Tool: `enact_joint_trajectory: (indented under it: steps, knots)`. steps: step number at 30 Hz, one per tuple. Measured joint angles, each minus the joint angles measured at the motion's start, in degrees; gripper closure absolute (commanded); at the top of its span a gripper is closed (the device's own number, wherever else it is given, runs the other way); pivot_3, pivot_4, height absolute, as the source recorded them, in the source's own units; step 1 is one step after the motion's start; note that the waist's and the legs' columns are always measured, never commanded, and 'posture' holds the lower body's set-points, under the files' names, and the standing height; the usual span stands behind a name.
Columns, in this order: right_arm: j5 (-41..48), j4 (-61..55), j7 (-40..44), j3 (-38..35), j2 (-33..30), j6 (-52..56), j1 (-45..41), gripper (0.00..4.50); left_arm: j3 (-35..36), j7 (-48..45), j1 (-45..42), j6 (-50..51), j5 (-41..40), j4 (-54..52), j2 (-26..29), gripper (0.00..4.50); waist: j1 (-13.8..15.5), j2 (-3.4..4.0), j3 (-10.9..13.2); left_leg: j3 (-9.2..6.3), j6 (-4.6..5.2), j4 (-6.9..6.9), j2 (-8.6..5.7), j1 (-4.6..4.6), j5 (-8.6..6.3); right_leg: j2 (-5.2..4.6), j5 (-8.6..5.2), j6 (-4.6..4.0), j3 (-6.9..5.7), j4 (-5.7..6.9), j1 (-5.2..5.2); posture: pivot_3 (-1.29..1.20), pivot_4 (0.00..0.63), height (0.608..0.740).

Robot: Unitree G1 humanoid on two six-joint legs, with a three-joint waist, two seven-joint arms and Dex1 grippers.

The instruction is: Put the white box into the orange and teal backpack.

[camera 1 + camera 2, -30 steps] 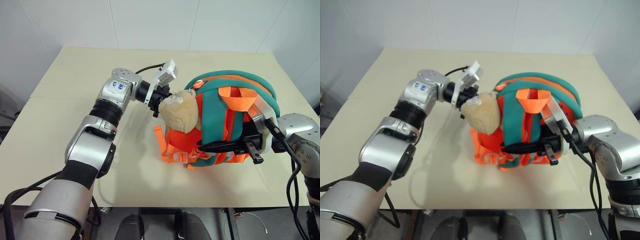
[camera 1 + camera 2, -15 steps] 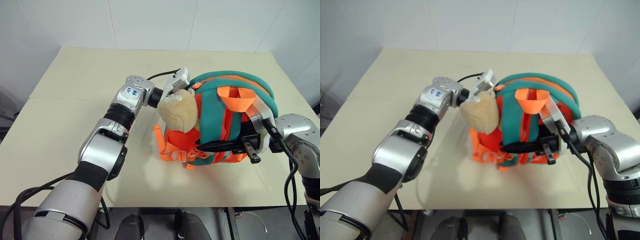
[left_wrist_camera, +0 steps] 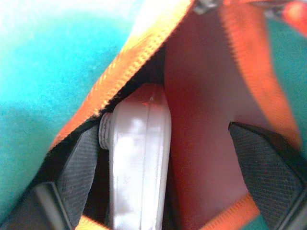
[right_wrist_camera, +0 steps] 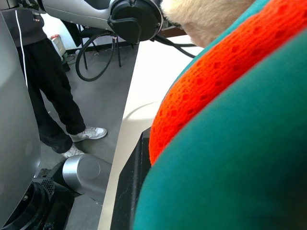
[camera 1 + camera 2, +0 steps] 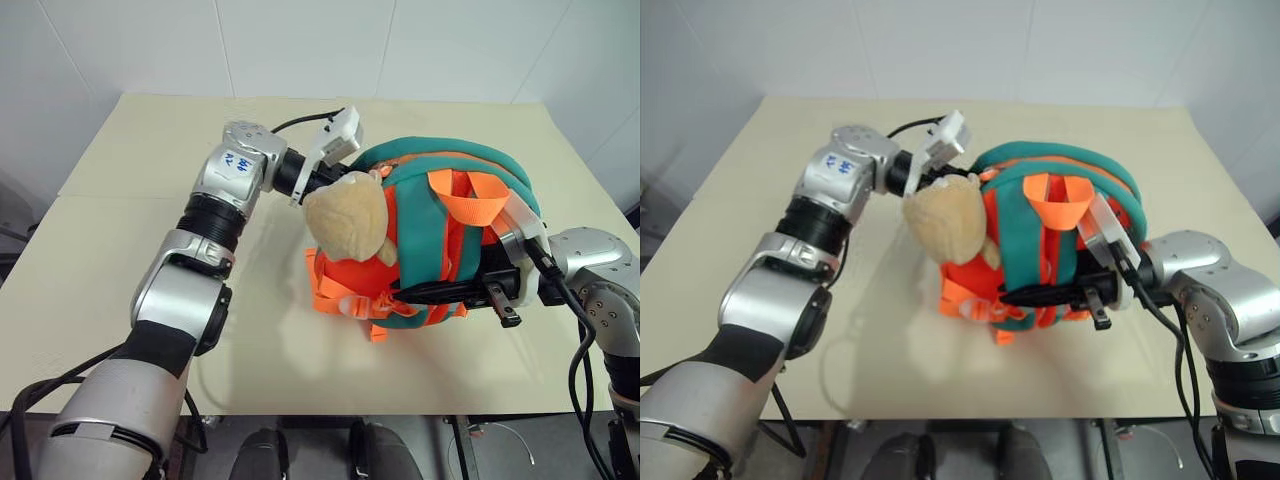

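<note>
One white box (image 3: 139,158) sits inside the orange and teal backpack (image 5: 440,235), seen edge-on in the left wrist view between the zipper edges against the orange lining. Left pincer (image 3: 168,167) is spread wide: one black finger (image 3: 81,167) just beside the box, the other well off it, so nothing is pinched. In the head views the left pincer (image 5: 322,180) sits at the bag's 10 o'clock corner, just above the beige plush charm (image 5: 345,215). Backpack lies right of centre on the beige surface (image 5: 130,200), straps up. Right pincer (image 5: 470,292) reaches in from 3 o'clock, fingers pressed together along the bag's near edge; can't tell whether they pinch fabric. A person's legs (image 4: 53,91) show in the right wrist view.
</note>
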Motion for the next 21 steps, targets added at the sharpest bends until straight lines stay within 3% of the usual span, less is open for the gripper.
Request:
enact_joint_trajectory:
  steps: [14, 21]
  knots:
    - [-0.5, -0.5, 0.0, 0.0, -0.2, -0.1, 1.0, 3.96, 0.8, -0.4, 5.2, 5.4, -2.8, -13.5, 7.8, 0.02, 0.1, 0.00, 0.0, 0.01, 0.00, 0.02, 0.00, 0.00, 0.00, 0.01, 0.00, 0.00, -0.01, 0.03, 0.02, 0.00, 0.150, 0.740]
    - [-0.6, -0.5, -0.3, -0.1, -0.4, -0.1, 1.3, 3.96, 2.9, -0.4, 5.7, 8.5, -6.0, -16.9, 16.1, 0.02, -0.1, 0.01, 0.0, 0.01, 0.00, 0.02, 0.02, 0.03, 0.00, 0.02, 0.00, 0.00, 0.00, 0.06, 0.02, 0.00, 0.150, 0.740]
